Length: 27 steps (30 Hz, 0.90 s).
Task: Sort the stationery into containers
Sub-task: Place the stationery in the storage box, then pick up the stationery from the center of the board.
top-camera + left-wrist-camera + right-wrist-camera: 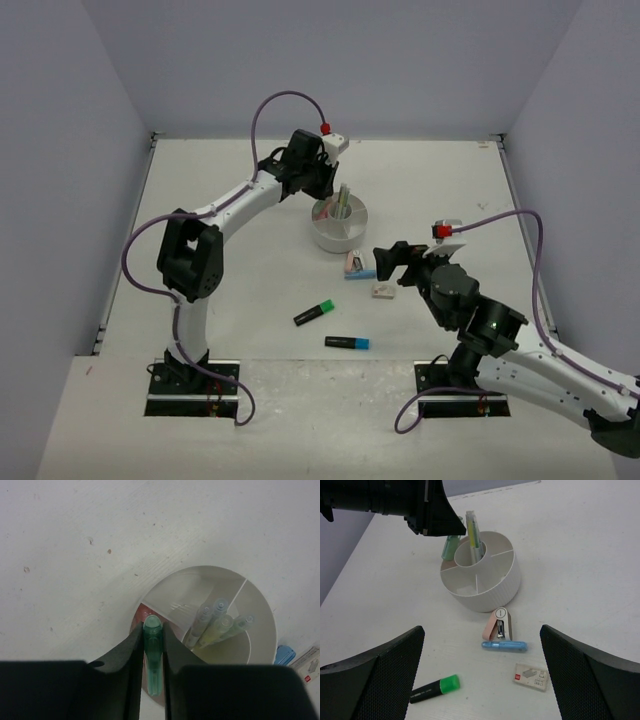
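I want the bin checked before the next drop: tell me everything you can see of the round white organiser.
The organiser is round, white, plastic-looking, with a low ribbed outer wall. Thin walls split it into wedge compartments around a central cup, where several translucent pens stand. It sits upright on the table. The left gripper holds a mint marker over its rim; contact cannot be told.

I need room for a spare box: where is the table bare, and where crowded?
Bare: between organiser and right wall; along the back wall. Crowded: near side of the organiser, with blue marker, eraser, green highlighter.
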Each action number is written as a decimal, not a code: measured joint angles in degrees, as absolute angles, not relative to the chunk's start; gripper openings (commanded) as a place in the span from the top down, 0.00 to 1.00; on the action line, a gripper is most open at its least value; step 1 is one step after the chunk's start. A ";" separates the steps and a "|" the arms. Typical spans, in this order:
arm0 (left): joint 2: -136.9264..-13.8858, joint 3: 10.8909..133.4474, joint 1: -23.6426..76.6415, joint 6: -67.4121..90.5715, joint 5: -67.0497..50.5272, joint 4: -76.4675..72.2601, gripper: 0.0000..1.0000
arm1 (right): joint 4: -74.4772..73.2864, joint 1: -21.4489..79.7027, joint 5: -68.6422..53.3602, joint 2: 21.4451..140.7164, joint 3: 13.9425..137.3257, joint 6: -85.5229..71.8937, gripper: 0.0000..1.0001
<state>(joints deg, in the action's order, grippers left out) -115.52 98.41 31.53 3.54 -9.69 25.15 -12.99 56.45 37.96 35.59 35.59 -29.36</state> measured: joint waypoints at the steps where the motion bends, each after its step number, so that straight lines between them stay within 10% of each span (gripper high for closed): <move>1: -115.52 98.41 31.53 3.42 -9.68 25.31 0.67 | -13.06 56.45 37.91 35.88 35.59 -29.36 0.01; 12: -112.47 93.72 31.52 3.99 -8.92 24.14 0.33 | -12.12 55.91 35.11 39.13 34.90 -29.14 0.01; 14: -110.19 92.11 31.53 5.36 -6.85 23.88 0.23 | -10.89 55.25 33.15 39.25 33.79 -29.19 0.01; 15: -108.50 90.80 31.55 6.83 -4.86 23.31 0.02 | -10.46 54.51 31.70 39.68 33.24 -29.17 0.01; 19: -96.64 81.99 31.48 12.42 3.24 22.11 0.00 | -10.81 51.57 26.70 48.63 35.04 -28.72 0.04; 23: -82.22 72.63 31.46 18.21 9.57 19.81 0.00 | -14.73 50.05 22.90 62.19 40.23 -27.05 0.37; 27: -68.57 64.34 31.46 21.33 13.16 20.19 0.00 | -18.78 46.50 20.06 73.29 46.01 -25.92 0.41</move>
